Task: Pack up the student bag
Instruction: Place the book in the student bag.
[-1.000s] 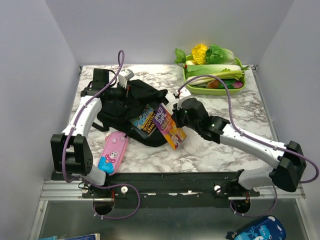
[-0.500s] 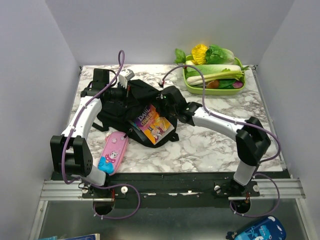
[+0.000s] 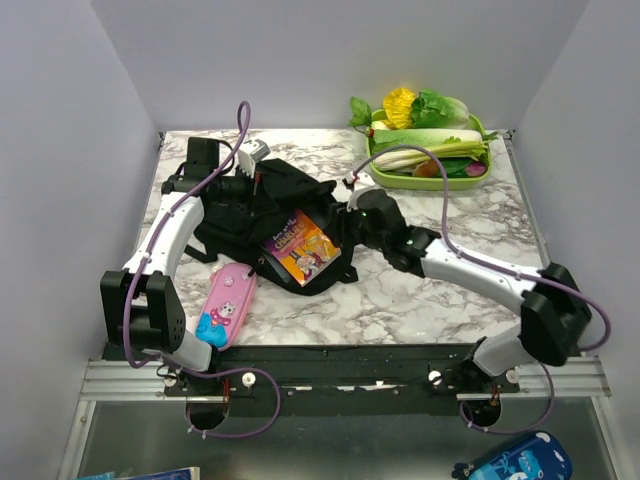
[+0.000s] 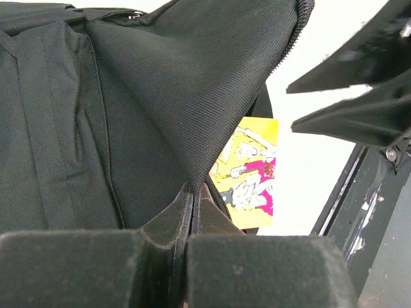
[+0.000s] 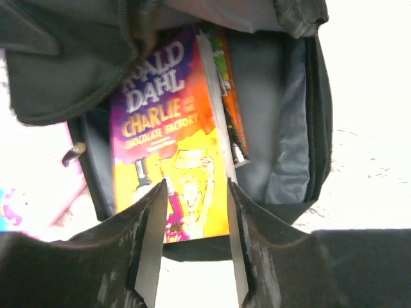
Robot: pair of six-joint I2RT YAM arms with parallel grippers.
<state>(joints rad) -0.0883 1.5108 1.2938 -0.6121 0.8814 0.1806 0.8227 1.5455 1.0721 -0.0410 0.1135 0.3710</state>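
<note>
Black bag [image 4: 96, 96] fabric is clamped in my left gripper [image 4: 192, 192]; my right gripper [image 5: 196, 192] gapes, a book [image 5: 160, 115] just beyond its parted jaws.

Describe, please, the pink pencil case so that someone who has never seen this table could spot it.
On the marble table, find the black backpack left of centre. Beside its near-left edge, towards the left arm's base, lies the pencil case: a long, rounded pink pouch with blue at its near end, unlike the yellow-and-purple book in the bag's mouth.
</note>
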